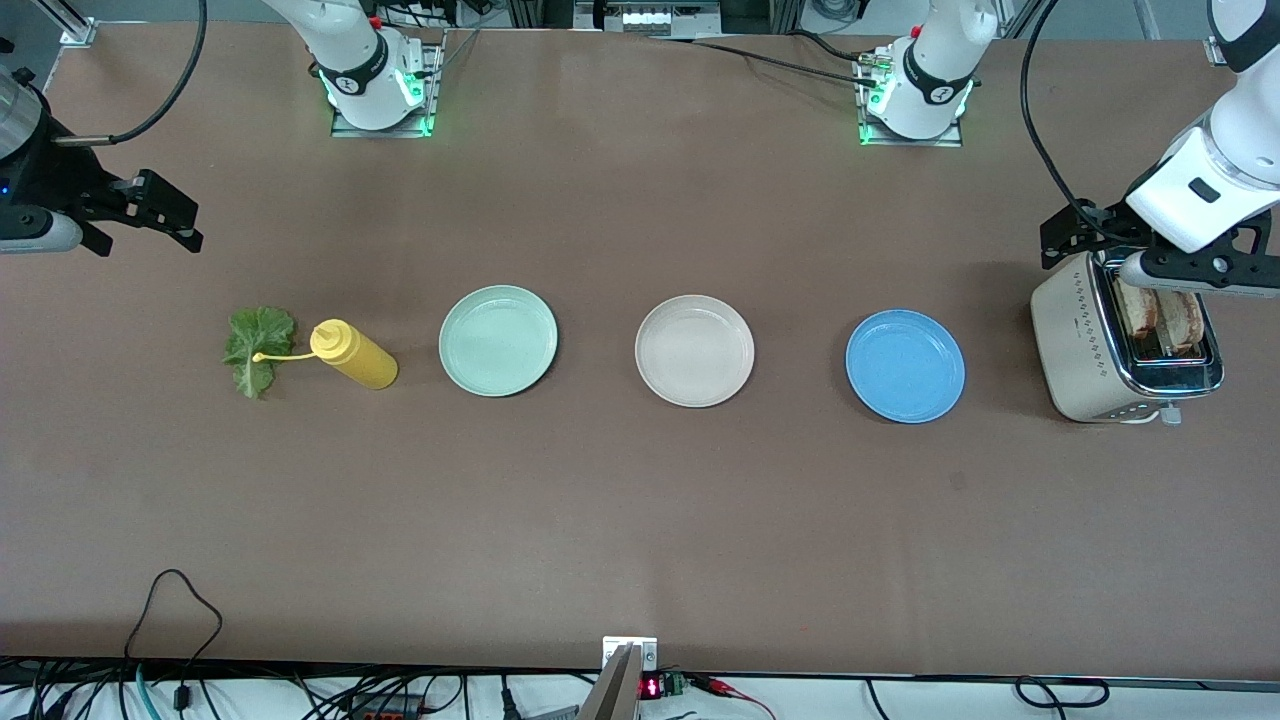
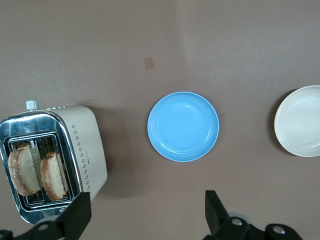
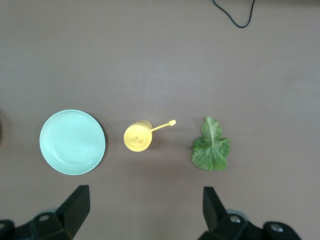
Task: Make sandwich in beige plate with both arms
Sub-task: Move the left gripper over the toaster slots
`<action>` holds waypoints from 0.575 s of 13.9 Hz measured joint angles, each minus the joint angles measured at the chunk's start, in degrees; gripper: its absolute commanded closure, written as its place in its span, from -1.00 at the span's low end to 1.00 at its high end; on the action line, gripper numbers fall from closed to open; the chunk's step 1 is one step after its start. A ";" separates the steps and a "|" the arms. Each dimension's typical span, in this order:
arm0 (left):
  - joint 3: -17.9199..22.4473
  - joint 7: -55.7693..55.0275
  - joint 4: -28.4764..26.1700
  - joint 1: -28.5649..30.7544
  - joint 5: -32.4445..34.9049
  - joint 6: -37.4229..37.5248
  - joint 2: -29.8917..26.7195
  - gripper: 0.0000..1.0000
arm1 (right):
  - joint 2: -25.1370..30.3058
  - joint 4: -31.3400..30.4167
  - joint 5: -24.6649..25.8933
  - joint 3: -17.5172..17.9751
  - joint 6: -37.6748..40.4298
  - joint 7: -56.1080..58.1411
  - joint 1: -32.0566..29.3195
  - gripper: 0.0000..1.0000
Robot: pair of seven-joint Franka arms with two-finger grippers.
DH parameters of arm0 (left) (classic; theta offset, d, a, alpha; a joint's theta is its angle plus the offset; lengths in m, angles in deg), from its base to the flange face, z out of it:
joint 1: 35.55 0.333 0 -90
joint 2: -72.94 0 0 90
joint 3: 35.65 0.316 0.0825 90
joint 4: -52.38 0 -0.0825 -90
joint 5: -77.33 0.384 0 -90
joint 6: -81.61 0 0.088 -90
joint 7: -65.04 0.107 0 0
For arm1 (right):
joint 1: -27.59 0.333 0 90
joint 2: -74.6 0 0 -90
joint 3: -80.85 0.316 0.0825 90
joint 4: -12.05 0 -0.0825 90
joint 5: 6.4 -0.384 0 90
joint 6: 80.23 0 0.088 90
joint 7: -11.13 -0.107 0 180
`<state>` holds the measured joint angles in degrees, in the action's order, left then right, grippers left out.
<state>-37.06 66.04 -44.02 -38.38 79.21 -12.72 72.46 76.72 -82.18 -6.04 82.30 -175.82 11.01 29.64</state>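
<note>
- Left claw (image 1: 1075,240) open, empty, over the toaster (image 1: 1085,350), placed to draw the bread (image 2: 39,172) from its slots.
- Right claw (image 1: 165,215) open, empty, above the lettuce (image 1: 258,348), beside the mustard bottle (image 1: 355,357).
- Beige plate (image 1: 694,350) bare, mid-table between the green plate (image 1: 498,340) and the blue plate (image 1: 905,365).

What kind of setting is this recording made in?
Most likely a robotics lab bench staged as a kitchen: two arm bases bolted to a brown table, loose cables along its edge, and props in a row: toaster, three plates, yellow squeeze bottle.

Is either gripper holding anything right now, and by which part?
Nothing is held. The left gripper is open above the toaster; the right gripper is open above the lettuce leaf.
</note>
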 measured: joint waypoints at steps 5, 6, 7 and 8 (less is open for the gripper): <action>0.00 -1.06 0.03 0.00 0.00 0.00 0.00 -1.00 | 0.00 0.00 0.00 0.01 0.00 0.00 0.00 -1.00; 0.00 -1.07 0.04 0.00 0.00 0.00 0.00 -1.00 | 0.00 0.00 0.00 0.01 0.00 0.00 0.00 -1.00; 0.00 -1.11 0.05 0.00 0.00 0.00 0.00 -1.00 | 0.00 0.00 0.00 0.01 0.00 0.00 0.00 -1.00; 0.00 -1.14 0.05 0.00 0.00 0.00 0.00 -1.00 | 0.00 0.00 0.00 0.01 0.00 0.00 0.00 -1.00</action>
<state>-37.06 64.90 -43.96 -38.38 79.21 -12.72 72.46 76.72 -82.18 -6.04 82.31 -175.82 11.01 29.64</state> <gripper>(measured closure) 0.000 0.000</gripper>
